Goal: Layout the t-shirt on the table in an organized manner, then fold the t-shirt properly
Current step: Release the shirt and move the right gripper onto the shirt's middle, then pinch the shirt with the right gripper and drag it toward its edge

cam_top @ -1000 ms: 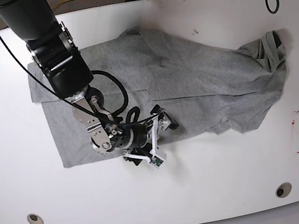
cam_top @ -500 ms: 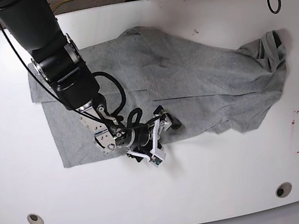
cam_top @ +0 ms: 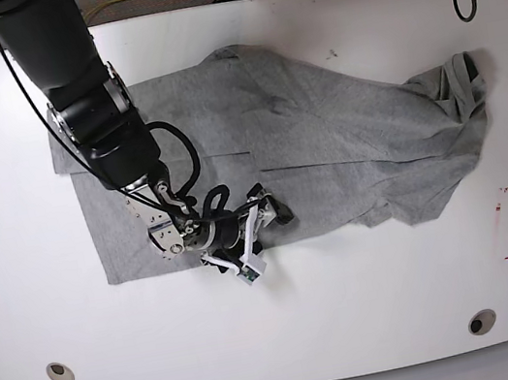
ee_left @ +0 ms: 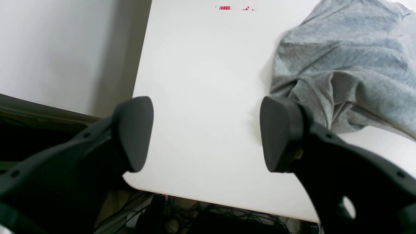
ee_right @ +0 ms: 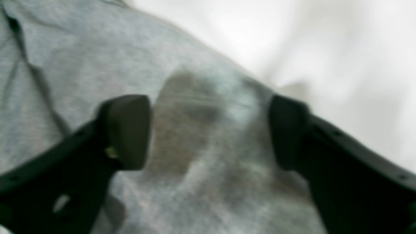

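A: In the left wrist view, what is the left end effector [ee_left: 206, 133] doing?

B: It is hanging over a bare corner of the counter [ee_left: 195, 81], with both fingers spread wide and nothing between them. One bunched end of the t-shirt [ee_left: 344, 61] is lying just beside its right finger, not touching it. A red tape mark [ee_left: 234, 7] is showing at the far edge.

A: And the right wrist view?

B: It is blurred. The right end effector [ee_right: 209, 131] is sitting low over the grey t-shirt [ee_right: 81, 65], fingers apart, with a raised fold of cloth between them. The pads are not pressing on it, so I am calling it open, not gripping.

A: What is the base view giving?

B: The t-shirt [cam_top: 324, 138] is lying across the middle of the counter [cam_top: 371, 297], flat on one side and crumpled at the other end. The right end effector [cam_top: 247, 235] is working at the near hem.

A: How to do this step well?

B: I think it should be pinching only the hem edge, one layer if possible, then pulling outward slowly and low, so the wrinkles are opening without dragging the whole shirt.
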Motion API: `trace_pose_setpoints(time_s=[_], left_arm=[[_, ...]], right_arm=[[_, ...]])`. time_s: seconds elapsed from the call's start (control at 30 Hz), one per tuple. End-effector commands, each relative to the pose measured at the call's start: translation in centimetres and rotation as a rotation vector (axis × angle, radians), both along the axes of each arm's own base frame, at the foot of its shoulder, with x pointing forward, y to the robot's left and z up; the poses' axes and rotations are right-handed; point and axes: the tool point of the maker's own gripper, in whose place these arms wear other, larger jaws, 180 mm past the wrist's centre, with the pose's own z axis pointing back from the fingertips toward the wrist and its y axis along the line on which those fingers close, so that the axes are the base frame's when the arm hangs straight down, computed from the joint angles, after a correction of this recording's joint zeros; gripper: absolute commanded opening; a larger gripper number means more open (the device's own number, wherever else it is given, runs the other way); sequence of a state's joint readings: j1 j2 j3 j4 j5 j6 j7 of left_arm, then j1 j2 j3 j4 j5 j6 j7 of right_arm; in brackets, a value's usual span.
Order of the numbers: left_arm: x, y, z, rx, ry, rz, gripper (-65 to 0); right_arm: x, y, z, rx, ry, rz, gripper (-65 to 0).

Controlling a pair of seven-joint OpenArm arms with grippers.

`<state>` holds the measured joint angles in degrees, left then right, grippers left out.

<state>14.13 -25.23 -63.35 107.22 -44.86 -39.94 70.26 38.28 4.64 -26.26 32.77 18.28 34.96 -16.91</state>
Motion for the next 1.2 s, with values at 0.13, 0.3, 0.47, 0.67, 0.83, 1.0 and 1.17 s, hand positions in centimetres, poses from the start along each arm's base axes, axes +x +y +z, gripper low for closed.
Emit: trace_pose_setpoints(time_s=[0.13, 0.3, 0.47, 0.67, 0.83, 1.0, 1.17], left_arm=[[0.7, 0.0, 1.6, 0.032, -0.040, -0.024, -17.9], [0.7, -0.1, 1.5, 0.032, -0.039, -0.026, -17.9], [0.7, -0.1, 1.5, 0.031, -0.038, -0.028, -17.9], [0.8, -0.1, 1.5, 0.032, -0.038, -0.028, -17.9], [0.8, -0.2, 1.4, 0.031, -0.036, -0.031, -17.9], [1.3, -0.9, 1.0, 0.024, -0.024, -0.057, -17.9], [1.8, -1.8, 0.4, 0.015, -0.007, -0.090, -17.9]], right_arm=[[1.1, -1.1, 0.9, 0.021, -0.049, -0.031, -50.6], [0.2, -2.5, -0.4, 0.019, -0.038, -0.055, -62.3], [-0.2, -3.7, -1.0, 0.002, -0.031, -0.065, -63.4], [-0.9, -5.4, -1.6, -0.013, -0.028, -0.082, -65.0], [-1.6, -7.7, -2.0, -0.036, -0.042, -0.110, -65.0], [-1.9, -11.1, -1.9, -0.064, -0.060, -0.192, -65.0], [-2.1, -14.4, -0.9, -0.068, -0.075, -0.273, -65.0]])
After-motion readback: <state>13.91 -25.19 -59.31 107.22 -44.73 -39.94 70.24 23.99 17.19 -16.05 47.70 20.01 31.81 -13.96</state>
